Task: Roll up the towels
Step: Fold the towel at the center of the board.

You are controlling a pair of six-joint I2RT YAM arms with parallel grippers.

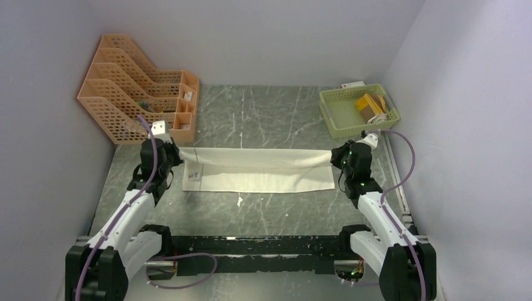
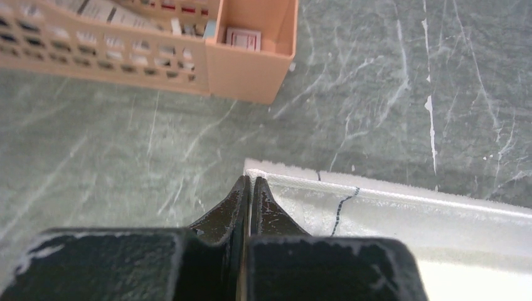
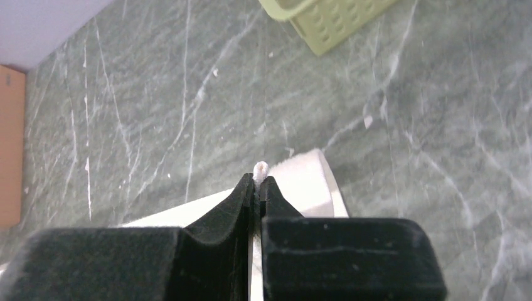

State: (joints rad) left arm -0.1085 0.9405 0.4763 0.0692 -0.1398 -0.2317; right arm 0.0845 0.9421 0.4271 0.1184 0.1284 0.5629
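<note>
Top external: left gripper (image 1: 177, 152) and right gripper (image 1: 335, 157) each clamp 1 far corner of the cream towel (image 1: 257, 174) on the table (image 1: 263, 116) (yellow box (image 1: 367, 103) sits in the green basket (image 1: 326, 110)). Probably the first fold; next, both corners should move together.

Far left on grey-green marbled table (image 1: 263, 113): 1 orange tiered file rack (image 1: 135, 88), small boxes (image 1: 187, 96) in its end compartments. Far right: 1 pale green perforated basket (image 1: 331, 116), white card (image 1: 352, 84) just behind.
</note>
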